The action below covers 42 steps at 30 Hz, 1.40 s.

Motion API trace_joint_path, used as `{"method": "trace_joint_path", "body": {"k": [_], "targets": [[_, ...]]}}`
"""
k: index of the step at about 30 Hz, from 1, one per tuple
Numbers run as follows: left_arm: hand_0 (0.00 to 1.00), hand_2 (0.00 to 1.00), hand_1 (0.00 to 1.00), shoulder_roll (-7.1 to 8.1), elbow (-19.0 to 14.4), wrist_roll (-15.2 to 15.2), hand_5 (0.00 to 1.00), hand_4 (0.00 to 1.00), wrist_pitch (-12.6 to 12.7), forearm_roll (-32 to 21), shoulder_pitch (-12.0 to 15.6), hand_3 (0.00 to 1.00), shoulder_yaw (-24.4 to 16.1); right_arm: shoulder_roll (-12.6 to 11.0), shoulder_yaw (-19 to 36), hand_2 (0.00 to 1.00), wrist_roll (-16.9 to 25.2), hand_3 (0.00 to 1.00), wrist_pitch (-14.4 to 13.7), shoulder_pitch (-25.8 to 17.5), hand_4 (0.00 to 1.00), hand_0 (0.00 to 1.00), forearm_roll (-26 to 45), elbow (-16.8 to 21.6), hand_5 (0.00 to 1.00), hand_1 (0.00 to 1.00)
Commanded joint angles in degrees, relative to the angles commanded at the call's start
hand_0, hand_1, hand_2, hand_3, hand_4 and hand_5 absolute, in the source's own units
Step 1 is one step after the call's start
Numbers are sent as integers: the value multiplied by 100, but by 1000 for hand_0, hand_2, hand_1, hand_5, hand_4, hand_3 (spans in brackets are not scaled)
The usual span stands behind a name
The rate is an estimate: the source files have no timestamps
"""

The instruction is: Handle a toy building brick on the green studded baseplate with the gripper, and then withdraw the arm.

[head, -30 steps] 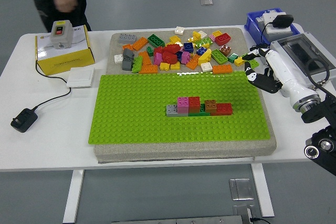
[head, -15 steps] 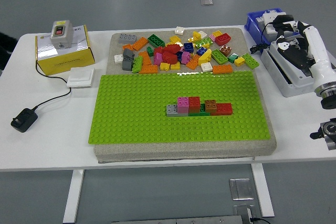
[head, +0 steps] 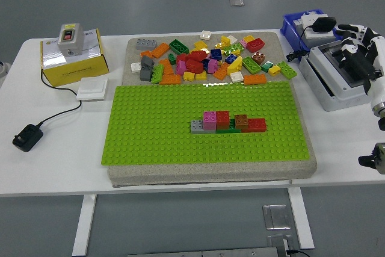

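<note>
Head view: right hand (head: pixel 360 52) at the far right edge, above a grey box (head: pixel 334 85); fingers (head: pixel 351 29) loosely curled, grasping nothing. Green baseplate (head: pixel 156 130) well left of the fingers, on the white surface (head: pixel 54 148). Small brick cluster (head: pixel 228 122) sits mid-plate, apart from the hand. Loose brick pile (head: pixel 210 58) lies behind the plate.

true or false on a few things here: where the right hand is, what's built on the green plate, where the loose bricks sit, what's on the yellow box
1. The right hand is over the green baseplate. False: it is at the right edge, over the grey case.
2. A short row of joined bricks stands on the baseplate. True.
3. The loose brick pile lies behind the baseplate. True.
4. The yellow box carries a blue bin. False: a grey switch box sits on it.
</note>
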Motion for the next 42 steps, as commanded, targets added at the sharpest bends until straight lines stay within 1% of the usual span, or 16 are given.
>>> {"method": "trace_joint_path", "body": {"k": [5, 6, 10, 11, 12, 17, 18, 23, 24, 29, 30, 35, 36, 41, 42], "targets": [[685, 556, 653, 37, 0, -7, 609, 103, 4, 31, -39, 622, -50, 53, 187, 689, 191, 667, 146, 0, 457, 337, 591, -51, 485, 514], [685, 562, 654, 44, 0, -7, 596, 149, 4, 27, -41, 628, -55, 54, 193, 695, 233, 672, 180, 2, 510, 430, 705, -68, 591, 600], [685, 562, 654, 54, 0, -2, 596, 149, -3, 7, -49, 628, -70, 53, 199, 695, 327, 672, 281, -21, 510, 430, 1070, -97, 591, 600], [685, 562, 654, 55, 0, 0, 596, 149, -6, 7, -50, 628, -75, 54, 203, 695, 340, 672, 301, -29, 510, 430, 1110, -98, 591, 600], [685, 568, 656, 56, 0, 2, 586, 174, -7, 4, -50, 628, -79, 55, 206, 688, 350, 668, 318, -34, 539, 428, 1142, -99, 687, 597], [685, 568, 656, 65, 0, 26, 586, 174, -25, -4, -24, 628, -87, 57, 188, 688, 372, 668, 363, -31, 539, 428, 1218, -109, 687, 597], [685, 575, 661, 67, 0, 43, 576, 190, -40, -12, -1, 629, -83, 54, 177, 683, 374, 681, 374, -29, 566, 434, 1231, -109, 768, 599], [685, 575, 661, 66, 0, 89, 576, 190, -86, -52, 61, 629, -70, 43, 156, 683, 412, 681, 471, -62, 566, 434, 1410, -150, 768, 599], [688, 588, 671, 66, 0, 99, 581, 191, -100, -63, 61, 629, -60, 46, 153, 680, 439, 685, 522, -78, 582, 442, 1502, -177, 814, 596], [688, 588, 671, 78, 0, 115, 581, 191, -126, -91, 64, 629, -26, 91, 134, 680, 543, 685, 711, -117, 582, 442, 1783, -258, 814, 596], [691, 601, 682, 82, 0, 119, 589, 196, -129, -83, 63, 635, -29, 94, 129, 681, 550, 691, 731, -111, 599, 448, 1799, -261, 857, 599], [691, 601, 682, 106, 0, 135, 589, 196, -144, -37, 55, 635, -40, 84, 106, 681, 588, 691, 802, -76, 599, 448, 1871, -275, 857, 599], [692, 605, 688, 110, 0, 140, 587, 215, -147, -26, 51, 638, -46, 78, 103, 684, 593, 690, 809, -75, 654, 457, 1883, -279, 967, 603], [692, 605, 688, 128, 0, 173, 587, 215, -186, 21, 41, 638, -62, 69, 84, 684, 617, 690, 838, -107, 654, 457, 1938, -304, 967, 603], [694, 605, 692, 137, 0, 188, 580, 228, -195, 41, 39, 640, -79, 58, 87, 686, 615, 692, 840, -109, 686, 466, 1936, -289, 998, 612]]}}
